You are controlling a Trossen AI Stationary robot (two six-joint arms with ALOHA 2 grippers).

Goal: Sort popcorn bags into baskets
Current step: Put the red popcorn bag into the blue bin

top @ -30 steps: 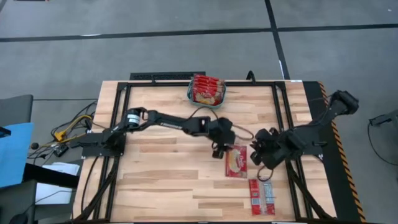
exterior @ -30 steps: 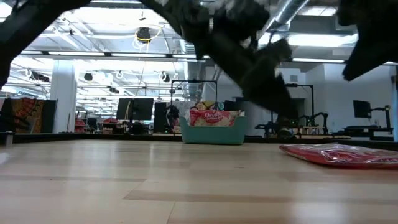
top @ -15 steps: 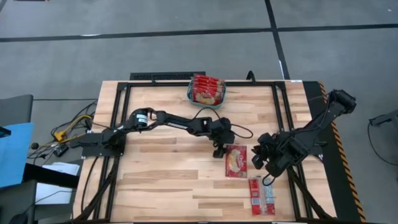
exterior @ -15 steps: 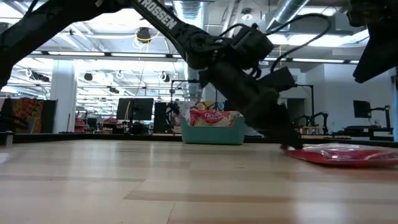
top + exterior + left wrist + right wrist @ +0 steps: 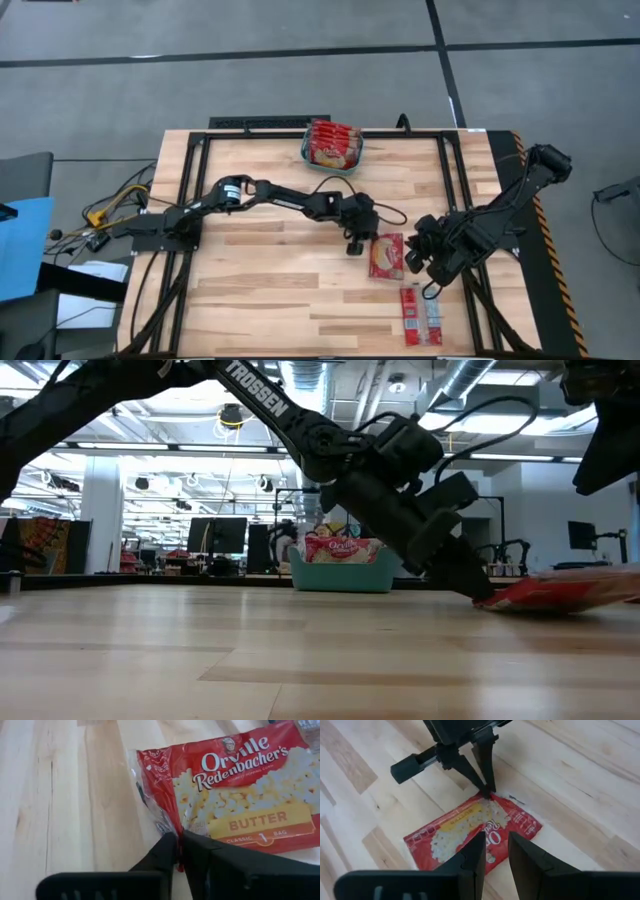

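Red flat plastic popcorn bag (image 5: 386, 256) is lying right of table centre, its left edge lifting off the light wooden table (image 5: 260, 290). Left gripper (image 5: 357, 245) is pinching that edge, jaws pressed together on it. Right gripper (image 5: 418, 258) is hovering just right of the bag, jaws slightly apart, holding nothing. Another red bag (image 5: 422, 314) is lying nearer. Teal plastic basket (image 5: 331, 146) at the far edge is holding more bags.
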